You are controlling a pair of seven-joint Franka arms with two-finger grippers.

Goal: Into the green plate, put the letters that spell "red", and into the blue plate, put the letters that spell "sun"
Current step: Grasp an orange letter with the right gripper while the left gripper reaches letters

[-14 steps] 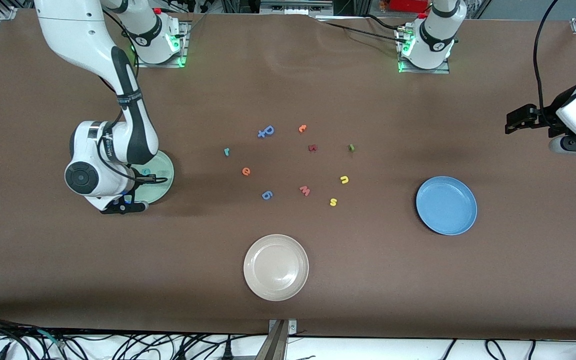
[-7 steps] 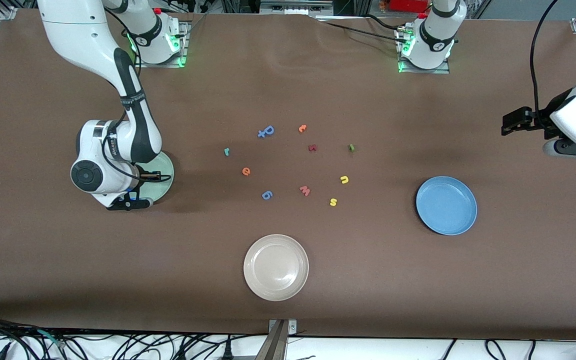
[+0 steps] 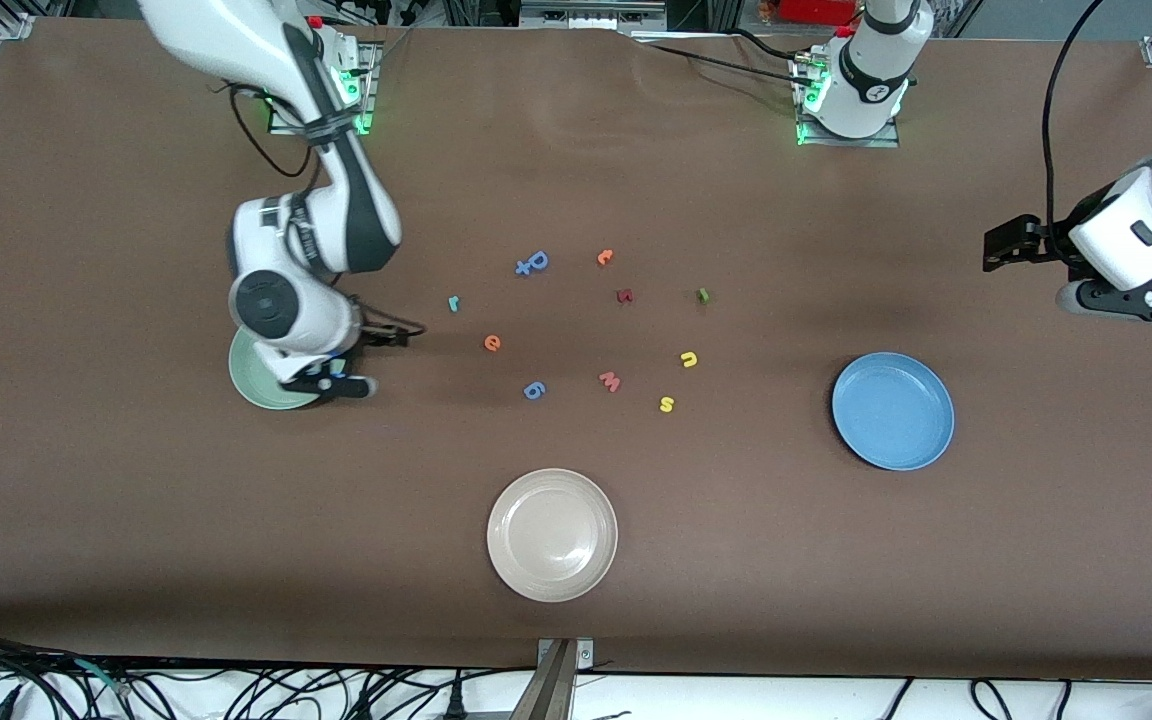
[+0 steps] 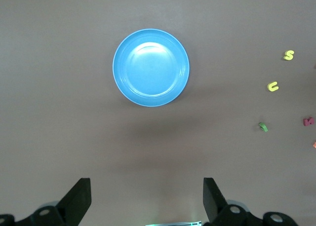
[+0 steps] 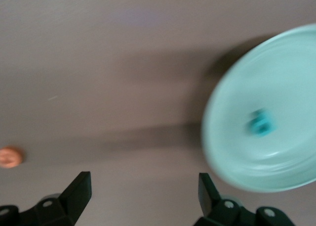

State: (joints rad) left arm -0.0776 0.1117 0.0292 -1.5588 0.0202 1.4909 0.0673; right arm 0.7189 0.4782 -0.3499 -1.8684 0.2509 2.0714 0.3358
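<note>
Seen from the front camera, the right gripper hangs over bare table at the edge of the green plate, between that plate and the orange "e"; its fingers are hard to read from this angle. The teal "r" lies just farther from the camera than the "e", its stem running roughly toward and away from the camera. Toward the left arm's end of the table lie the dark green letter, the yellow "u"/"n" shape and, nearest the camera of the three, the yellow "s". The blue plate sits beside them with nothing in it. The left gripper waits in the air near the table's end.

From the left wrist, the left gripper shows its fingers spread wide with nothing between them, the blue plate below and ahead of them.

From the right wrist, the right gripper has its jaws parted and empty. A small teal letter lies inside the green plate, well apart from the fingers; blur hides which way it points.
</note>
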